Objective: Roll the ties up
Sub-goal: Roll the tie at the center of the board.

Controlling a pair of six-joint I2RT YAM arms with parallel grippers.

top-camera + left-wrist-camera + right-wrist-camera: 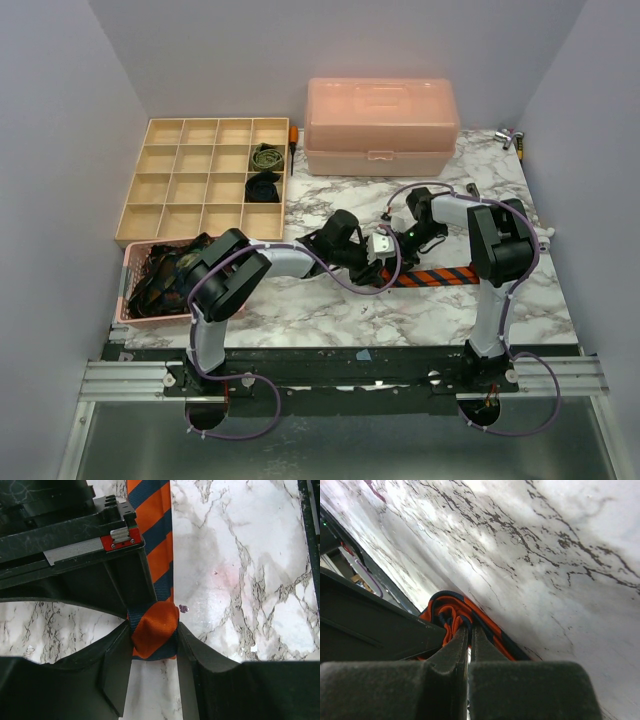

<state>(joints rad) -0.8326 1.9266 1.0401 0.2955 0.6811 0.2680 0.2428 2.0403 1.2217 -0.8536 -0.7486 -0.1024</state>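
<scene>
The orange-and-navy striped tie point(440, 276) lies flat on the marble, running right from the two grippers. Its left end is wound into a small roll point(156, 629). My left gripper point(154, 630) squeezes that roll from both sides; in the top view it point(371, 268) sits at the tie's left end. My right gripper point(468, 627) is nearly closed, pinching the inner layers of the roll point(447, 611) from the side. Its black body point(75, 555) fills the upper left of the left wrist view. An olive rolled tie point(267, 157) and a black rolled tie point(263, 187) sit in tray compartments.
A wooden divided tray point(180, 185) stands at the back left. A pink basket point(132, 300) with several dark ties is at the near left. A pink lidded box point(380, 125) stands at the back. Purple cables loop round both arms.
</scene>
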